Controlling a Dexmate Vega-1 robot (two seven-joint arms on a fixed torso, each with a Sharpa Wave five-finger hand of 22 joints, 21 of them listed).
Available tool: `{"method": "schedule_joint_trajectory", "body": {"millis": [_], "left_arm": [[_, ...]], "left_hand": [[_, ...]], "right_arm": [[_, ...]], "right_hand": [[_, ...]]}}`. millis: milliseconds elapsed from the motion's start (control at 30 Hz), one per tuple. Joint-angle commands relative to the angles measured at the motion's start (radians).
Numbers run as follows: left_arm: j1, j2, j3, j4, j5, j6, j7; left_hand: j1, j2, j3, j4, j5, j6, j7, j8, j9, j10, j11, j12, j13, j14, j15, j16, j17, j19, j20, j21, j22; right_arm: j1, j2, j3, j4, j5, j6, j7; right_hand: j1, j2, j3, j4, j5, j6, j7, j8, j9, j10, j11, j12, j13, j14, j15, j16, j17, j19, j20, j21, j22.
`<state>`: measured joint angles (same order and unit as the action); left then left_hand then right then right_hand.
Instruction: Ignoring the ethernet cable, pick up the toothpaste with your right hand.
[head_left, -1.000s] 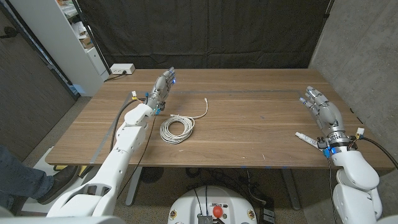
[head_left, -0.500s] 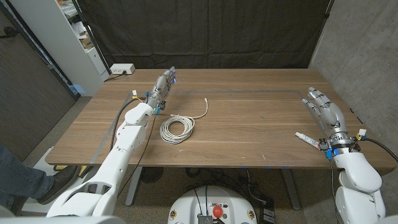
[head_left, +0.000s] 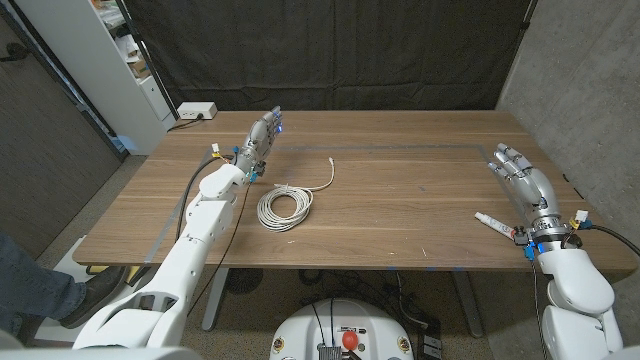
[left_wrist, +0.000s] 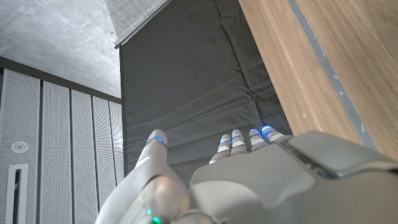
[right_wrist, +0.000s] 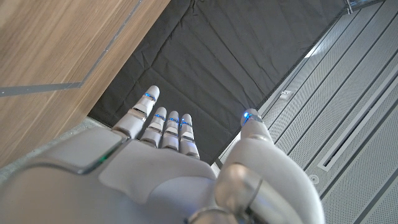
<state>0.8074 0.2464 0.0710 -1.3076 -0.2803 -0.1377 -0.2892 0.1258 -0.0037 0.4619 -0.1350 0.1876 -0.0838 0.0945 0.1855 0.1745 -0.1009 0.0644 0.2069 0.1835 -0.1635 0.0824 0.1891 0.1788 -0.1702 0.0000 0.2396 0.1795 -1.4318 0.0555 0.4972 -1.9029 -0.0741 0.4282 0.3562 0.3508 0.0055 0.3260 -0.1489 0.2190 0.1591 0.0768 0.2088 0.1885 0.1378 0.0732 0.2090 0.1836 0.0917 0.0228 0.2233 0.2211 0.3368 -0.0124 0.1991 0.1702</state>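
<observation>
The toothpaste (head_left: 495, 224) is a small white tube lying on the wooden table (head_left: 400, 200) near its right front edge. My right hand (head_left: 525, 181) is raised above the table just right of and beyond the tube, fingers spread and holding nothing; the wrist sits right next to the tube's near end. The right wrist view looks along the palm of that hand (right_wrist: 174, 168) with its fingers extended. My left hand (head_left: 262, 140) is at the far left of the table, fingers straight and empty, as the left wrist view also shows (left_wrist: 249, 174).
A coiled white ethernet cable (head_left: 286, 205) lies left of centre with one end trailing toward the back. A white power strip (head_left: 196, 112) sits at the back left corner. A white shelf unit (head_left: 120, 60) stands to the left. Black curtain hangs behind.
My right hand has drifted slightly right and toward the near edge, closer alongside the tube. The left arm, cable and toothpaste are unmoved.
</observation>
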Motion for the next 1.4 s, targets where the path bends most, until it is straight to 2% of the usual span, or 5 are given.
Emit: {"method": "schedule_joint_trajectory", "body": {"millis": [33,367,767,1067,1400], "left_arm": [[0.004,0.002,0.002,-0.009,-0.008,0.014,-0.009],[-0.002,-0.001,0.012,-0.010,0.007,0.013,0.002],[-0.003,-0.013,0.007,-0.009,-0.004,0.013,0.004],[0.001,-0.013,0.012,-0.013,0.003,0.015,0.010],[-0.003,-0.012,0.012,-0.003,0.003,0.009,0.004]], "left_hand": [[0.009,0.000,0.000,-0.003,0.000,0.000,0.004,0.002,0.004,-0.006,0.000,-0.002,0.006,-0.005,0.006,0.001,0.005,-0.046,0.006,-0.001,0.001],[0.010,0.000,0.000,-0.003,0.000,0.000,0.005,0.002,0.004,-0.006,0.004,-0.002,0.006,-0.005,0.006,0.001,0.005,-0.045,0.007,-0.003,0.001],[0.011,0.001,-0.001,-0.003,0.000,-0.001,0.003,0.002,0.004,-0.008,0.000,-0.002,0.006,-0.005,0.007,0.001,0.005,-0.045,0.008,-0.007,0.001],[0.012,0.001,-0.001,-0.003,0.000,-0.002,0.003,0.002,0.004,-0.008,-0.001,-0.002,0.006,-0.006,0.007,0.001,0.005,-0.045,0.009,-0.009,0.001],[0.014,0.003,0.000,-0.004,0.000,-0.003,0.003,0.001,0.004,-0.011,-0.001,-0.003,0.006,-0.007,0.007,0.000,0.005,-0.048,0.011,-0.012,0.001]], "right_arm": [[-0.012,0.004,0.007,-0.008,-0.077,0.023,-0.040],[-0.030,0.008,0.016,-0.034,-0.174,0.022,-0.084],[-0.040,0.005,0.028,-0.042,-0.213,0.033,-0.105],[-0.051,0.010,0.036,-0.056,-0.255,0.035,-0.127],[-0.061,0.009,0.037,-0.074,-0.305,0.030,-0.142]], "right_hand": [[0.012,0.000,0.004,-0.003,0.009,0.009,-0.002,0.004,0.002,0.011,0.001,-0.004,0.005,0.014,-0.002,0.004,0.001,0.011,-0.003,0.000,0.001],[0.021,0.001,0.008,-0.005,0.010,0.013,-0.006,0.003,0.002,0.014,-0.002,-0.005,0.005,0.017,-0.003,0.004,0.001,0.013,-0.003,0.000,0.001],[0.056,0.015,0.024,-0.015,0.013,0.016,-0.010,0.002,0.003,0.025,-0.004,-0.003,0.006,0.020,-0.007,0.003,0.000,0.013,-0.004,-0.002,0.001],[0.084,0.013,0.032,-0.022,0.012,0.027,-0.017,0.005,0.003,0.041,-0.003,0.001,0.007,0.024,-0.014,0.002,-0.002,0.010,-0.004,-0.005,0.001],[0.096,0.014,0.034,-0.019,0.009,0.045,-0.019,0.009,0.003,0.055,-0.003,0.005,0.010,0.029,-0.021,0.004,0.000,0.008,-0.006,-0.005,0.001]]}}
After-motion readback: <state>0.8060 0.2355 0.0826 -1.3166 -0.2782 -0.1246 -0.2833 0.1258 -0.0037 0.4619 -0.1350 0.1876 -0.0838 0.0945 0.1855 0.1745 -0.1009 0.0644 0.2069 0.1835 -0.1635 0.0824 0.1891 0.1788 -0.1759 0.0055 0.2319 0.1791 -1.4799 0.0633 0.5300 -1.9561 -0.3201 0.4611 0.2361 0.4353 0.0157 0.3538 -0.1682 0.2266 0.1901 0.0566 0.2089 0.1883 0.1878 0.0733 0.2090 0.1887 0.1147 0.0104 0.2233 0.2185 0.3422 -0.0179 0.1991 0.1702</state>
